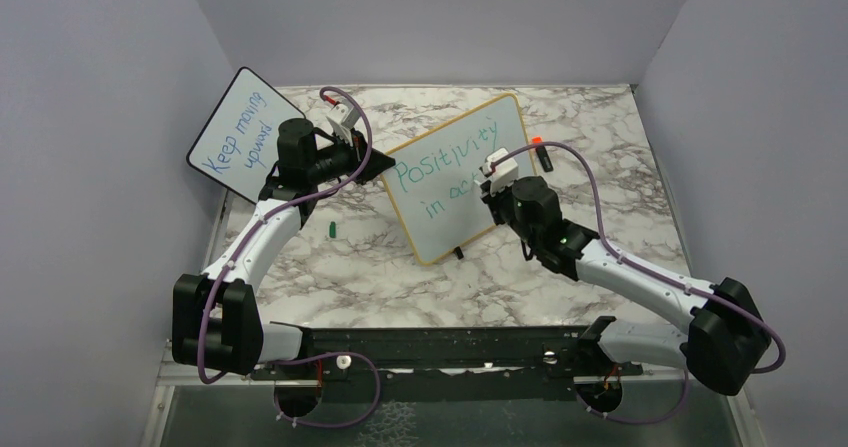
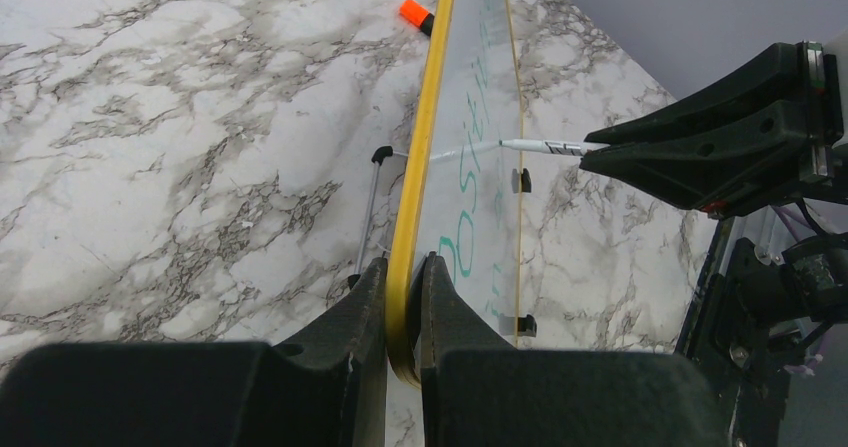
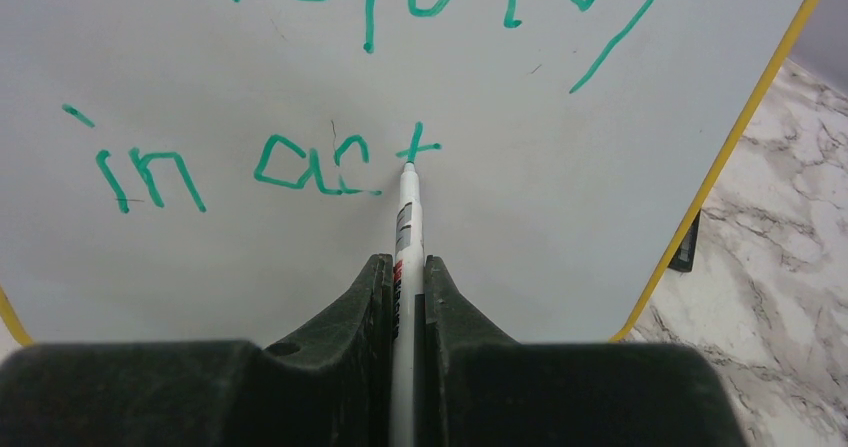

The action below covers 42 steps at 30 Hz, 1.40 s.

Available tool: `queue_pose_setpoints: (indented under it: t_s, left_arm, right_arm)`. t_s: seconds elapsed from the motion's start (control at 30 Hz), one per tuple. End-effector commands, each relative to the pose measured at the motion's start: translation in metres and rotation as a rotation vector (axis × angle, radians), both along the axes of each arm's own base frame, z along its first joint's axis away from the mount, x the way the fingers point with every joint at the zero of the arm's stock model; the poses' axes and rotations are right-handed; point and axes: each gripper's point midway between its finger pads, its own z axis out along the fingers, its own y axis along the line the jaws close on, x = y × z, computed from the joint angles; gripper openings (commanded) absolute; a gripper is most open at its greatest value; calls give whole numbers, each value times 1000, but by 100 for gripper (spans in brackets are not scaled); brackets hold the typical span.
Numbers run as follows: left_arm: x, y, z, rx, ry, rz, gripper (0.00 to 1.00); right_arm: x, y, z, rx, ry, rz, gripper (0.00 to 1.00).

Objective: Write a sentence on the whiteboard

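Pinching a white marker (image 3: 406,217), my right gripper (image 3: 402,267) holds its tip on the whiteboard (image 3: 560,227) straight ahead, at the "t" ending the sentence (image 3: 345,162). My left gripper (image 2: 405,272) clamps the board's yellow edge.

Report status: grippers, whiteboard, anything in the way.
Left gripper shut on whiteboard edge. Right gripper shut on marker; sentence reaches "in act". Nothing blocking the marker.

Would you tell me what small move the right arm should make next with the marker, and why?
Probably lift the marker tip and shift it right to begin the next letter: the second line reads "in act", the tip rests at the t, bare whiteboard lies beyond, and the left gripper clamps the frame.
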Motion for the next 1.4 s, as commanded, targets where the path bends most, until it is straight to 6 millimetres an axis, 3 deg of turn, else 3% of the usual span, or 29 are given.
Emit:
queue_pose_setpoints:
  t_s: [0.0, 0.17, 0.5, 0.97, 1.37]
  left_arm:
    - [-2, 7, -50, 105, 114, 33, 0]
    - [-2, 7, -50, 104, 113, 32, 0]
    - [-2, 7, -49, 105, 110, 34, 0]
    - [-3, 7, -49, 105, 110, 33, 0]
    - [-3, 7, -49, 104, 110, 32, 0]
  right_arm:
    - [-10, -6, -15, -27, 48, 12, 0]
    - [-8, -13, -21, -37, 60, -30, 0]
    - [1, -19, -13, -26, 18, -87, 1]
    - [9, -11, 35, 84, -91, -80, 0]
    - [23, -5, 35, 99, -95, -72, 0]
